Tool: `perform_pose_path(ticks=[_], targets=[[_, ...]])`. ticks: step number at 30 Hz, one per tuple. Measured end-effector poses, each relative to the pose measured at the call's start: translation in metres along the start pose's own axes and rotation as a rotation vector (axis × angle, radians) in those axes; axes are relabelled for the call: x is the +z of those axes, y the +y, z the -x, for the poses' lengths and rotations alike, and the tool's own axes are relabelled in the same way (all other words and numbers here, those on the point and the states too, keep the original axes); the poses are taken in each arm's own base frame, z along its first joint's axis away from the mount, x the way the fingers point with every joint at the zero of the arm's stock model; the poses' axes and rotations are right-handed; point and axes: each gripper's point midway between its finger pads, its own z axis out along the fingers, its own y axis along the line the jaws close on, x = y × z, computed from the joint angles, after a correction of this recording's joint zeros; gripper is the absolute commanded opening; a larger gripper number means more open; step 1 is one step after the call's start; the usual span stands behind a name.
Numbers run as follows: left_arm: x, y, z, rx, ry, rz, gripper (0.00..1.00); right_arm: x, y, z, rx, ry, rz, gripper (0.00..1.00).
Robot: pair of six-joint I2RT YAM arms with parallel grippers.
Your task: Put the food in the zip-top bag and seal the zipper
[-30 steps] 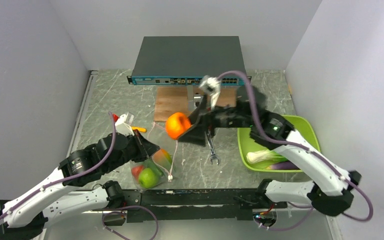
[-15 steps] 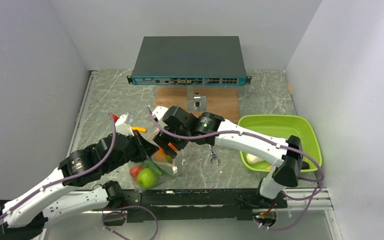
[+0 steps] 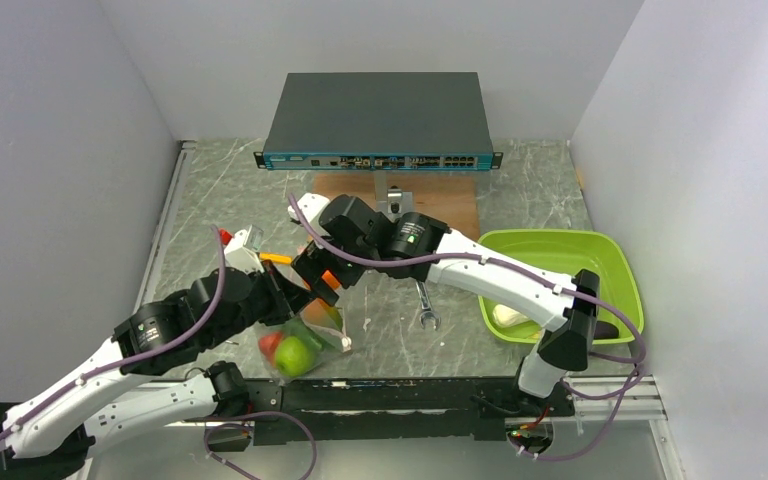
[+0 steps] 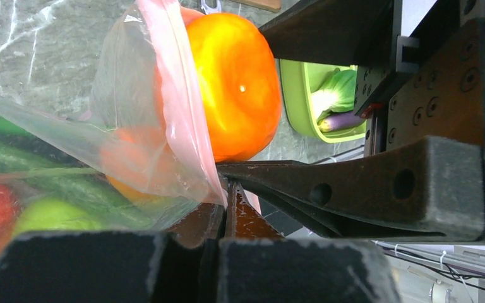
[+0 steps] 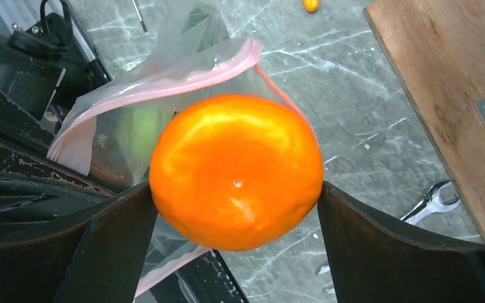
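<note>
My right gripper [image 5: 237, 211] is opening to let go of the orange [image 5: 237, 167] at the open mouth of the zip-top bag [image 5: 132, 120], just over its pinkish-red zipper strip [image 5: 158, 85]. My left gripper [image 4: 227, 199] is shut on the bag's mouth edge [image 4: 177, 113], with the orange [image 4: 237, 88] right beside it. In the top view the bag [image 3: 300, 340] lies at the near left, holding a strawberry [image 3: 271, 343], a green apple [image 3: 296, 356] and a mango [image 3: 326, 315]. There the right gripper [image 3: 322, 278] is next to the left gripper [image 3: 282, 296].
A lime-green tray [image 3: 560, 248] at the right holds bok choy [image 4: 335, 88] and an eggplant [image 4: 344, 120]. A wrench [image 3: 425, 302] lies mid-table. A wooden board [image 3: 345, 205] and a network switch [image 3: 378, 115] are at the back. An orange-handled screwdriver [image 3: 276, 258] lies beside the left arm.
My right arm has carried the orange from the table's middle down and left to the bag's mouth. My left gripper has kept hold of the bag edge.
</note>
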Motion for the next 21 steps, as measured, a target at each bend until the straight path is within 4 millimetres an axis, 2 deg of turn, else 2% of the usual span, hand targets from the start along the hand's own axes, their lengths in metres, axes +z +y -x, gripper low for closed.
perform_pose_path(ticks=[6,14,18,21], targets=[[-0.004,0.0,0.002,-0.01,-0.008,-0.013,0.0,-0.001,0.0,0.009,0.018,-0.035,0.012,1.0],[-0.009,0.0,0.006,-0.04,-0.029,-0.023,0.0,-0.012,0.004,0.019,0.051,-0.082,0.027,1.0],[-0.01,0.004,0.011,-0.065,-0.059,0.001,0.0,-0.028,0.004,0.018,0.096,-0.112,0.013,1.0],[-0.014,0.007,0.016,-0.085,-0.089,0.004,0.0,-0.047,0.007,0.009,0.128,-0.144,0.01,1.0]])
